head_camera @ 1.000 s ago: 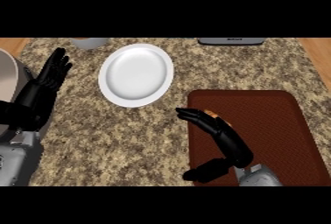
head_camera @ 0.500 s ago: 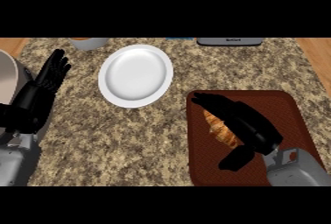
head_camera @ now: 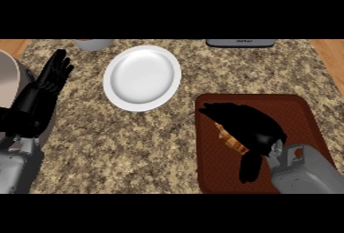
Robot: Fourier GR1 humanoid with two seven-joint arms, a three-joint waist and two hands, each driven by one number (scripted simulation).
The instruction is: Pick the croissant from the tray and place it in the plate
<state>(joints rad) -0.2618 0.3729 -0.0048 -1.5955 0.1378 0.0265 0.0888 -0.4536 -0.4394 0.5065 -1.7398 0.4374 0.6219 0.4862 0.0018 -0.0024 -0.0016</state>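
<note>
We see the right hand (head_camera: 245, 123) curled over the croissant (head_camera: 230, 139) on the tray (head_camera: 295, 113), the croissant showing at the hand's 7 o'clock.

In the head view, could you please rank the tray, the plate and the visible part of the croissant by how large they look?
1. Tray: largest.
2. Plate: clearly smaller.
3. Croissant: smallest, though the right hand over it hides most of it, so only its visible part is ranked.
</note>
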